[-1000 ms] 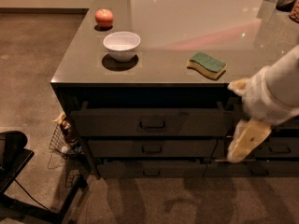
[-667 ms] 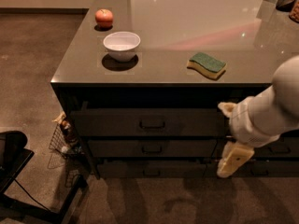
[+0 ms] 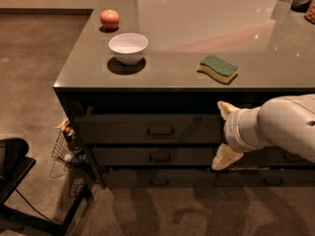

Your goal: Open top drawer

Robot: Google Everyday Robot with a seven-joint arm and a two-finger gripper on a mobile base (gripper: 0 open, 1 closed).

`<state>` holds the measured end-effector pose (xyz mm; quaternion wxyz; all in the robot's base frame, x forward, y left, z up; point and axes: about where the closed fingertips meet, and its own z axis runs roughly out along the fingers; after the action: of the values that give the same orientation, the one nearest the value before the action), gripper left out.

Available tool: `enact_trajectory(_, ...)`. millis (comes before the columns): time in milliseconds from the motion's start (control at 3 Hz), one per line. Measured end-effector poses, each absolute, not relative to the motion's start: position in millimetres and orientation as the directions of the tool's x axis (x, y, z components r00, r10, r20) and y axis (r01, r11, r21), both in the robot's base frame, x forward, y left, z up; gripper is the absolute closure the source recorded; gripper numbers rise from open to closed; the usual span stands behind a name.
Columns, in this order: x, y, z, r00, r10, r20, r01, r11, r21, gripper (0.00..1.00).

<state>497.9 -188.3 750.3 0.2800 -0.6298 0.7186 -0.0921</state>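
Observation:
The top drawer (image 3: 123, 129) is the tall dark grey front just under the countertop, with a small metal bar handle (image 3: 160, 131) at its middle. It looks shut. My gripper (image 3: 222, 134) is in front of the right end of that drawer front, to the right of the handle and apart from it. Its two cream fingers (image 3: 225, 108) are spread wide, one up and one down, with nothing between them. My white arm (image 3: 280, 127) comes in from the right and hides part of the drawer fronts.
Two shorter drawers (image 3: 160, 156) lie below the top one. On the countertop (image 3: 197, 33) are a red apple (image 3: 110, 19), a white bowl (image 3: 128, 47) and a green-yellow sponge (image 3: 218, 68). A wire basket (image 3: 69, 146) and a black chair base (image 3: 19, 181) stand on the floor at left.
My arm has moved left and a little down, bringing the gripper closer to the drawer handle. The drawers and countertop objects have not moved.

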Motion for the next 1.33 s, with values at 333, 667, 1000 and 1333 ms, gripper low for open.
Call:
enact_trajectory(333,504,-186,758,-0.043,-0.953,-0.298,-0.836,0.198,-0.511,0.00)
enact_trajectory(667,505,-170,740,-0.026,-0.963,-0.269,-0.859,0.159,-0.486,0.00)
enact_trajectory(1000,515,-158,713,-0.018,-0.977,-0.211,-0.885,0.114,-0.452,0.00)
enact_trajectory(1333,534,-154,696,0.001,-0.990,-0.142,-0.898,0.061,-0.435,0.00)
